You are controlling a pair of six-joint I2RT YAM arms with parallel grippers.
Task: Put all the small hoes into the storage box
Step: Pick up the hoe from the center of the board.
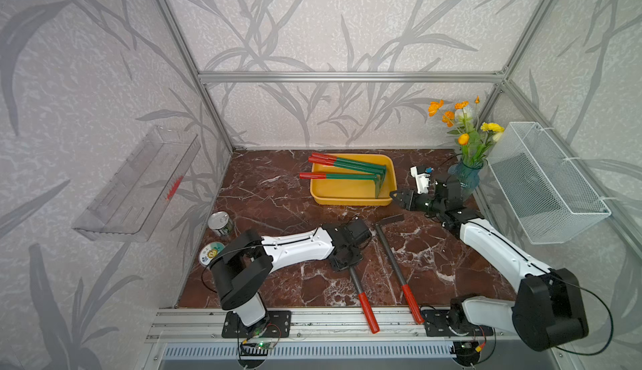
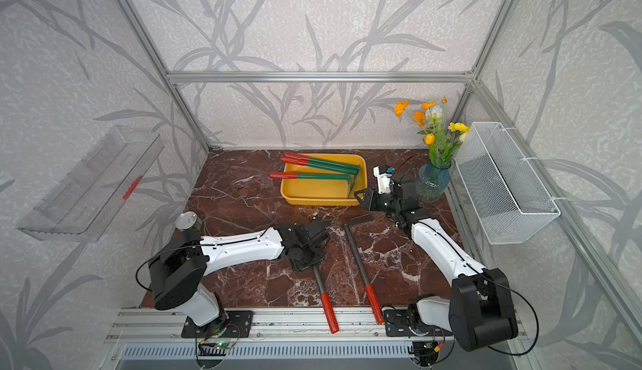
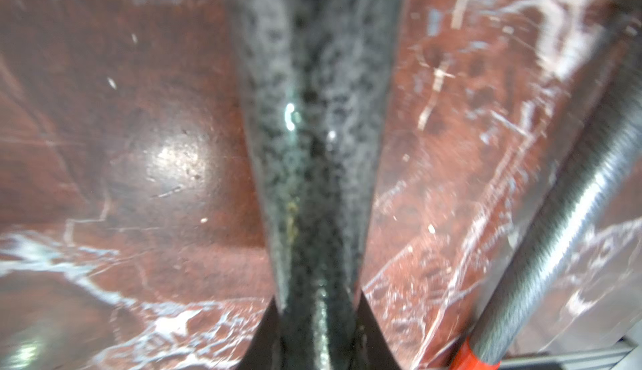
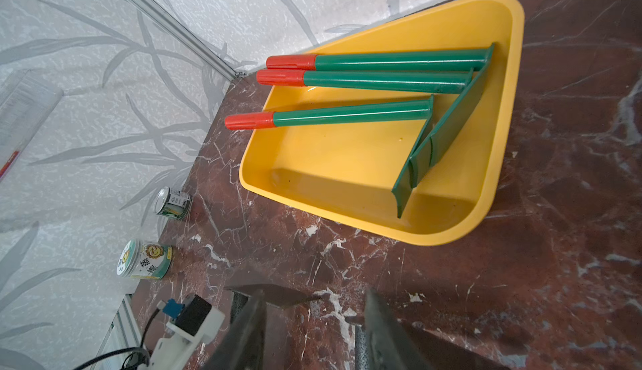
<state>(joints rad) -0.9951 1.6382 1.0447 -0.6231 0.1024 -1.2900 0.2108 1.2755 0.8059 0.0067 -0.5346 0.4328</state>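
- Left gripper [image 1: 347, 263]: closed on the grey shaft of one hoe [image 1: 363, 302], which is just off the table [image 1: 278, 212], well apart from the box [image 1: 340, 189].
- Right gripper [image 1: 396, 198]: open, empty, just beside the box's near corner.
- Second hoe [image 1: 392, 260]: on the table beside the first.

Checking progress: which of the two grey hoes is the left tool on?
The left grey hoe; its head is hidden under the left tool. The right grey hoe lies fully uncovered beside it.
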